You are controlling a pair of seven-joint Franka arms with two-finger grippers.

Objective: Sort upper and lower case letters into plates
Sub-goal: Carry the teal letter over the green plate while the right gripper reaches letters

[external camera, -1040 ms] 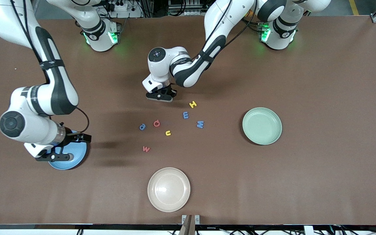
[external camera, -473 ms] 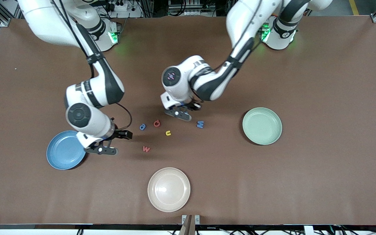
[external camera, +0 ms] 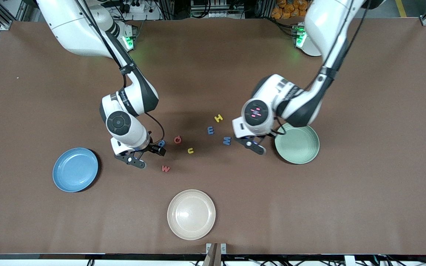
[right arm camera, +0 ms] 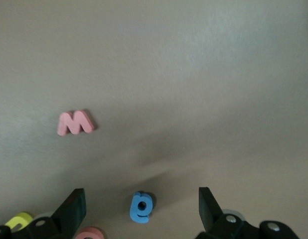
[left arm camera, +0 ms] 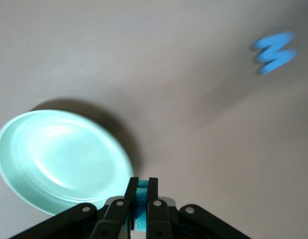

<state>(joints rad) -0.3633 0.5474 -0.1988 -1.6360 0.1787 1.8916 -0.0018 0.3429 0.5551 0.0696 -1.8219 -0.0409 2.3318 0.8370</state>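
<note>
My left gripper (external camera: 254, 145) is shut on a teal letter (left arm camera: 142, 198) and hangs beside the rim of the mint green plate (external camera: 297, 143), which also shows in the left wrist view (left arm camera: 59, 159). My right gripper (external camera: 136, 159) is open over a small blue letter (right arm camera: 141, 207), which lies between its fingertips (right arm camera: 74, 205). On the table lie a yellow H (external camera: 218, 118), a blue m (external camera: 210, 130), a blue M (external camera: 227, 140), a red Q (external camera: 178, 139), a yellow u (external camera: 190, 150) and a red w (external camera: 165, 169). The light blue plate (external camera: 75, 170) is empty.
A cream-beige plate (external camera: 191, 214) sits nearer the front camera than the letters. Both arms reach in over the middle of the brown table (external camera: 364, 207).
My right gripper has moved from the light blue plate to over the small blue letter. My left gripper has carried the teal letter past the loose letters to the mint green plate's rim.
</note>
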